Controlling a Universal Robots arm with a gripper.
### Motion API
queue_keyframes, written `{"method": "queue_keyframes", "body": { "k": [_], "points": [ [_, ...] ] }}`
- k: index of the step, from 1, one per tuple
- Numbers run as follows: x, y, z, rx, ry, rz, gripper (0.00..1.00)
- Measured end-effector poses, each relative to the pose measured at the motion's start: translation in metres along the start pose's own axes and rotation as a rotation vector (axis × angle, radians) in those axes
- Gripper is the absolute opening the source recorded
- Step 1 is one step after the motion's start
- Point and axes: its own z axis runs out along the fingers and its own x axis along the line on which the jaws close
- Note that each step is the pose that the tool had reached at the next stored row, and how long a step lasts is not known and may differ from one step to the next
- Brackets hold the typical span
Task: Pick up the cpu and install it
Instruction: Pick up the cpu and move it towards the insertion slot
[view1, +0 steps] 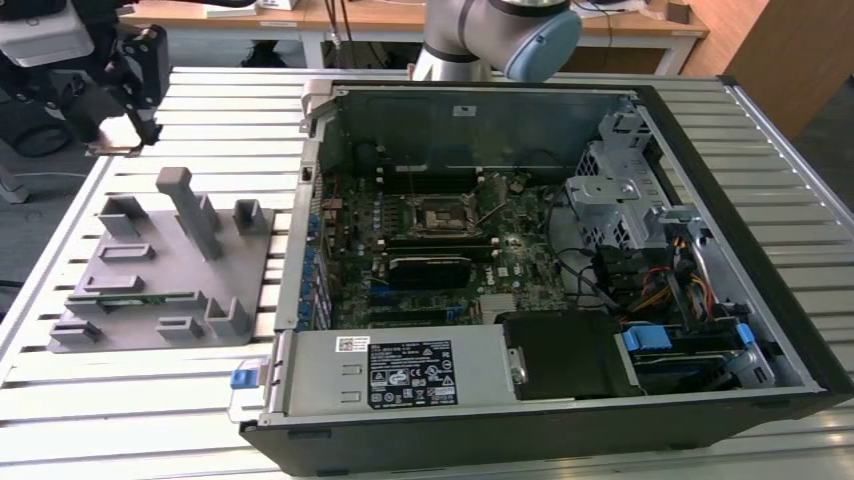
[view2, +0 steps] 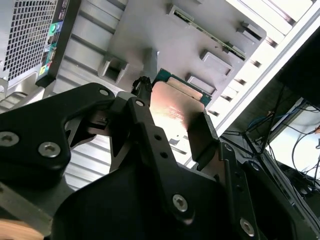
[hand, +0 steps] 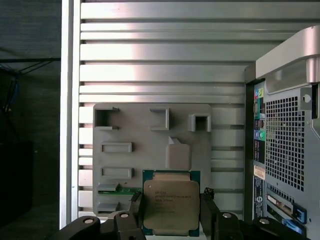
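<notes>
First wrist view has the cpu (hand: 171, 206) face-on, its silver top toward the camera and a thin green border showing around it. It sits squarely between the fingers (hand: 208, 207) of the gripper (hand: 171, 200). One black finger presses on each of two opposite edges, so the chip is clamped, with no gap visible on either side.

In the second wrist view the same grip shows from a slant. The cpu (view2: 179, 106) lies flat between the two finger pads, its metal face catching a pinkish glare and its green edge poking out past the fingertips of the gripper (view2: 172, 105).

Behind the chip in the first wrist view is the gray holder (hand: 150, 145) with its raised pockets. A green memory stick (hand: 116, 189) rests in one slot of it, just beside the held cpu as seen from this camera. The holder lies on the slatted table (hand: 160, 55), and the perforated rear of the computer case (hand: 285, 150) stands beside it.

In the exterior view the gripper (view1: 140, 120) hangs over the far corner of the slatted table (view1: 134, 400) at the exterior view's left, beyond the gray holder (view1: 147, 260). That puts it well apart from the open computer case (view1: 534, 440). The silvery socket (view1: 434, 215) on the board inside the case is not near the gripper. The arm (view1: 501, 30) rises behind the case.
</notes>
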Motion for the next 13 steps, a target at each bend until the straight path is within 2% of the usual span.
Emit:
{"method": "queue_keyframes", "body": {
  "k": [13],
  "points": [
    [-0.0438, 0.0003, -0.0010, 0.0000, -0.0001, 0.000, 0.54]
  ]
}}
